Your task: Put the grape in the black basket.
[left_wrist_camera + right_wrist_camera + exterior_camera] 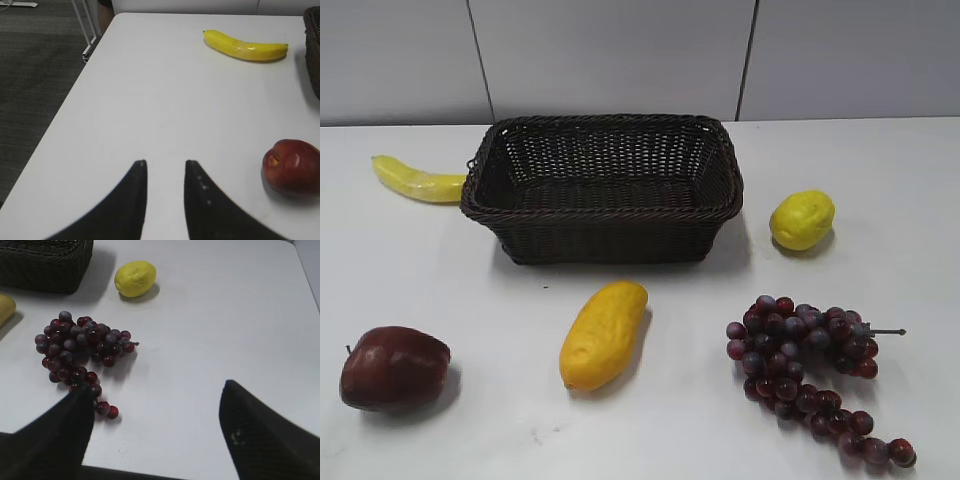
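The grape (810, 372), a bunch of dark purple-red grapes with a thin stem, lies on the white table at the front right; it also shows in the right wrist view (80, 352). The black basket (605, 205), woven and rectangular, stands empty at the back centre; its corner shows in the right wrist view (47, 265) and its edge in the left wrist view (313, 50). My right gripper (157, 390) is open and empty, above bare table just right of the bunch's lower end. My left gripper (165, 162) is open and empty over the table's left side. Neither gripper shows in the exterior view.
A yellow mango (604, 334) lies in front of the basket. A dark red apple (393, 368) sits at the front left, right of my left gripper (294, 166). A banana (417, 181) lies left of the basket. A lemon (802, 219) sits right of it. The table's left edge (75, 95) is close.
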